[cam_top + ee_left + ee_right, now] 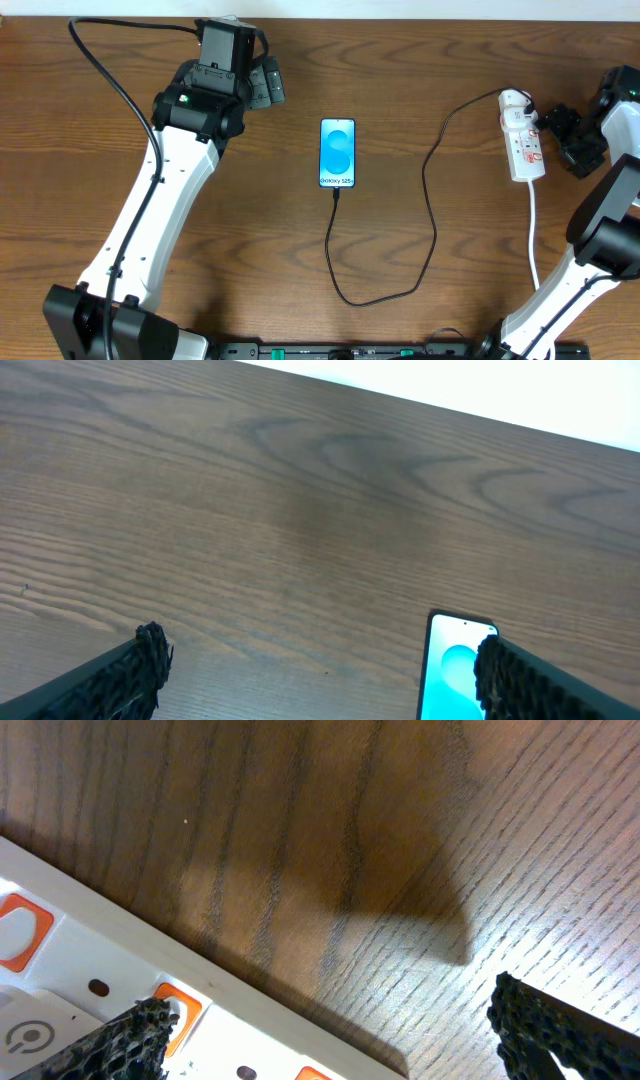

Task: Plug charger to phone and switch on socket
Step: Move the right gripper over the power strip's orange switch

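Note:
The phone (338,153) lies flat at the table's middle, its blue-cyan screen lit. The charger (432,200), a thin black cable, has its small plug at the phone's bottom edge and loops round to the socket (523,142), a white power strip with red markings at the right. My left gripper (268,84) is open and empty, up and left of the phone; the phone's top (455,665) shows beside its right finger (322,678). My right gripper (570,138) is open, just right of the socket. One finger is over the socket's edge (90,960) by an orange switch (325,1030).
The socket's thick white cord (534,235) runs toward the table's front edge near my right arm. The wooden table (250,240) reaches a white edge at the back. My left arm lies across the left side.

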Robot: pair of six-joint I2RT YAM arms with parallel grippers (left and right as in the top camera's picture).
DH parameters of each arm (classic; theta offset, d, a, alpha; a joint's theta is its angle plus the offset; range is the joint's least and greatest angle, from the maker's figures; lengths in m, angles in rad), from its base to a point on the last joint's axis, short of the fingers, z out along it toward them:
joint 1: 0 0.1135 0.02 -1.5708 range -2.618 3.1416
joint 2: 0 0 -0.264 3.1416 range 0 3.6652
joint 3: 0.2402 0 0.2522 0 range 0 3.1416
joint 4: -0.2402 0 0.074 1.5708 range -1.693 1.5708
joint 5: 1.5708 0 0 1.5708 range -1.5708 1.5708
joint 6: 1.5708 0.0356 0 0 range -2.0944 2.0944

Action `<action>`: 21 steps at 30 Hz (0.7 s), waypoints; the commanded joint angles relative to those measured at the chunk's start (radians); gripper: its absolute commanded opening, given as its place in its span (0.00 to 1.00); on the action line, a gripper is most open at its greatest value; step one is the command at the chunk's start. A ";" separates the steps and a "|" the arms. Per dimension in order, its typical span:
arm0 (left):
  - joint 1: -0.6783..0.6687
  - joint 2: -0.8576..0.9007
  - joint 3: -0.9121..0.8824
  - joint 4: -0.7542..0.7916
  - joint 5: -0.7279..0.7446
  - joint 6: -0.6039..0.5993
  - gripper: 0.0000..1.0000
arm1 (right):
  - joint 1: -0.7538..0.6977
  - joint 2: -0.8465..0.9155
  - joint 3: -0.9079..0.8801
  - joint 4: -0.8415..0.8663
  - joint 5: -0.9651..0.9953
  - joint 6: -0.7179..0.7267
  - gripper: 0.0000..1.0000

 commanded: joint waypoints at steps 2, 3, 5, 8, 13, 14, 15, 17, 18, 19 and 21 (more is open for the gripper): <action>0.003 0.004 0.001 -0.001 -0.016 0.013 0.99 | 0.002 0.012 0.012 -0.003 -0.003 0.015 0.99; 0.003 0.004 0.001 -0.001 -0.016 0.013 0.99 | 0.002 0.012 0.012 -0.002 -0.003 0.015 0.99; 0.003 0.004 0.001 -0.001 -0.016 0.013 0.99 | 0.002 0.013 0.012 -0.003 -0.003 0.015 0.99; 0.003 0.004 0.001 -0.001 -0.016 0.013 0.99 | 0.002 0.015 0.012 -0.003 -0.002 0.014 0.99; 0.003 0.004 0.001 -0.001 -0.016 0.013 0.99 | 0.002 0.025 0.012 -0.004 -0.006 0.014 0.99; 0.003 0.004 0.001 -0.001 -0.016 0.013 0.99 | 0.002 0.027 0.010 -0.003 -0.006 0.014 0.99; 0.003 0.004 0.001 -0.001 -0.016 0.013 0.99 | 0.003 0.027 0.009 -0.003 -0.006 0.014 0.99; 0.003 0.004 0.001 -0.001 -0.016 0.013 0.99 | 0.005 0.027 0.008 -0.003 -0.015 0.014 0.99; 0.003 0.004 0.001 -0.001 -0.016 0.013 0.99 | 0.006 0.027 0.008 -0.004 -0.018 0.014 0.99; 0.003 0.004 0.001 -0.001 -0.016 0.013 0.99 | 0.010 0.027 0.006 -0.007 -0.020 0.014 0.99; 0.003 0.004 0.001 -0.001 -0.016 0.013 0.99 | 0.013 0.027 0.006 -0.008 -0.028 0.014 0.99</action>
